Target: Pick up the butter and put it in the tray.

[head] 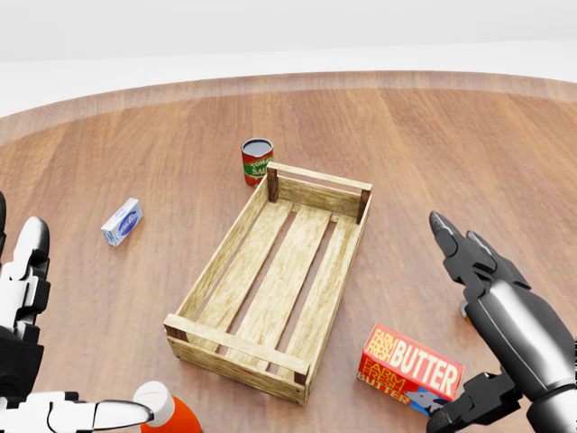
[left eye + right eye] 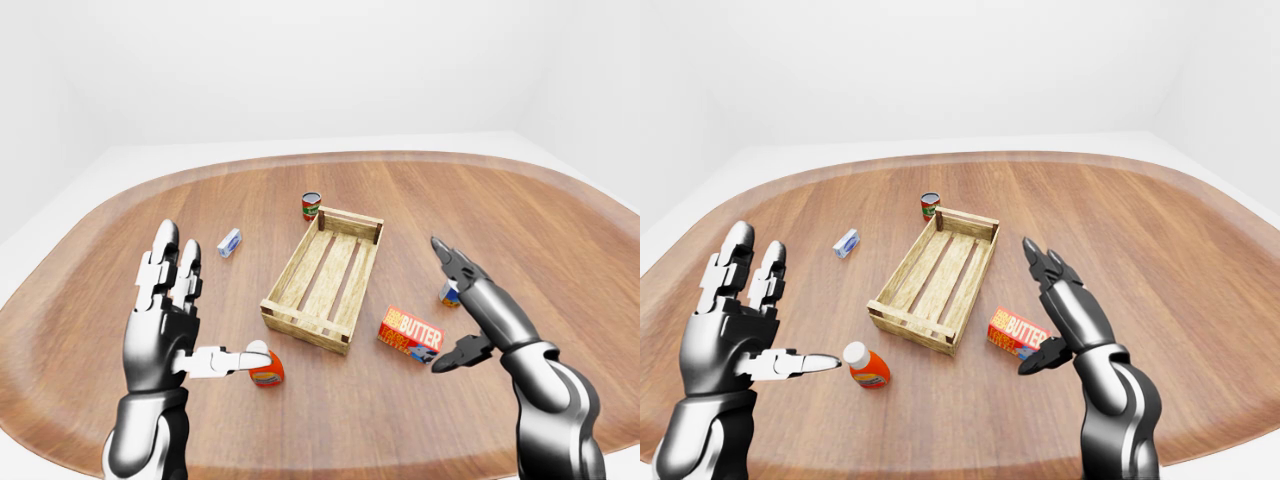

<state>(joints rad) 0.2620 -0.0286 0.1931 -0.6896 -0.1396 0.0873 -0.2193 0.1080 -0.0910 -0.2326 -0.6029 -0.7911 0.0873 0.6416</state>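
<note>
The butter is a red-orange box with white lettering, lying flat on the wooden table at the lower right of the head view. It is just right of the slatted wooden tray, near that tray's bottom right corner. My right hand is open just right of the box. Its fingers point up-left above the box and its thumb lies by the box's lower right corner; nothing is between them. My left hand is open at the lower left, fingers up, holding nothing.
A red tomato can stands by the tray's top left corner. A small blue-white box lies to the left. An orange bottle with a white cap lies beside my left thumb. A blue can sits behind my right hand.
</note>
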